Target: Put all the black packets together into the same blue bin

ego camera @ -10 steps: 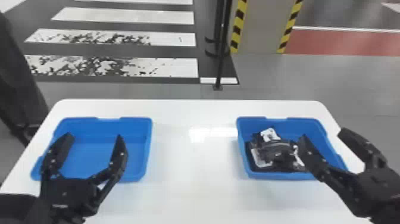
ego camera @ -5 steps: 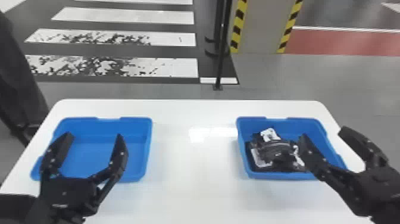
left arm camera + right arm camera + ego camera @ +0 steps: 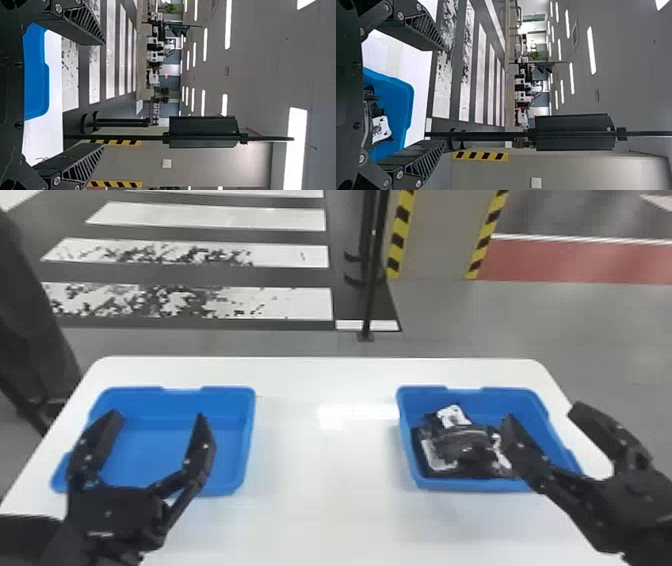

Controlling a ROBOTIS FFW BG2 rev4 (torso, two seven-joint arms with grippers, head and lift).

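Observation:
In the head view my left gripper (image 3: 162, 417) stands open over the left blue bin (image 3: 175, 440), which holds nothing. My right gripper (image 3: 542, 417) is open above the right side of the right blue bin (image 3: 515, 405). Black packets (image 3: 462, 442), some with white labels, lie heaped in that bin's left and middle part; how many cannot be told. In the left wrist view, the left gripper (image 3: 105, 94) has its fingers wide apart beside the left bin (image 3: 35, 79). The right wrist view shows the right gripper (image 3: 445, 95) with nothing between its fingers, and a white-labelled packet (image 3: 380, 128) in the bin.
Both bins stand on a white table (image 3: 325, 480), with a bare strip of tabletop between them. Beyond the far edge, a thin black pole (image 3: 372, 280) rises from the floor. A dark upright shape (image 3: 30, 320) stands past the table's left side.

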